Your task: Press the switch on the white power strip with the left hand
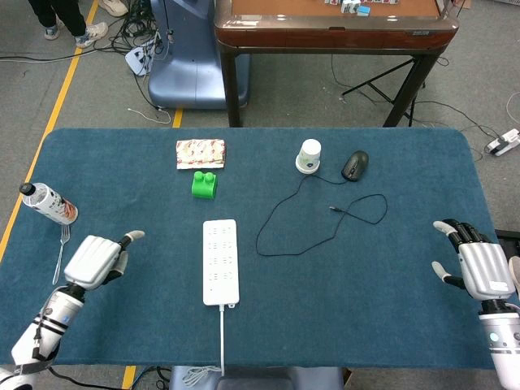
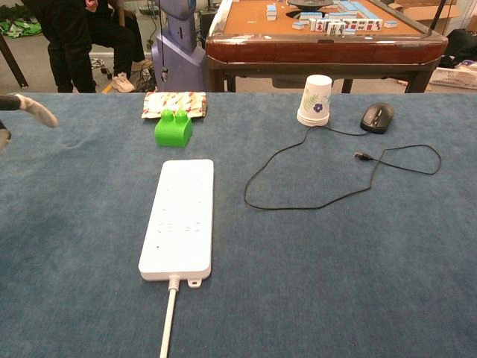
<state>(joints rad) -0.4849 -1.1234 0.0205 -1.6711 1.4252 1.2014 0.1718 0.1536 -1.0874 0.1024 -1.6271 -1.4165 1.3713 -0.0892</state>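
table point(image 1: 390, 325): blue felt, holds everything
power strip point(image 1: 220, 261): mid-table, flat, rigid plastic, light, probably slides if shoved; poke straight down at the cord end
left hand point(image 1: 96, 261): well left of strip, fingers curled, one sticking out
right hand point(image 1: 475, 268): far right, fingers spread, holds nothing

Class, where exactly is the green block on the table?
In the head view, the green block sits left of centre, just below the snack packet, beyond the white power strip.

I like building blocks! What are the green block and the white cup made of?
The green block looks like glossy hard plastic: its studs catch the light. The upside-down white cup seems to be matte paper, with a printed flower; it could be thin plastic.
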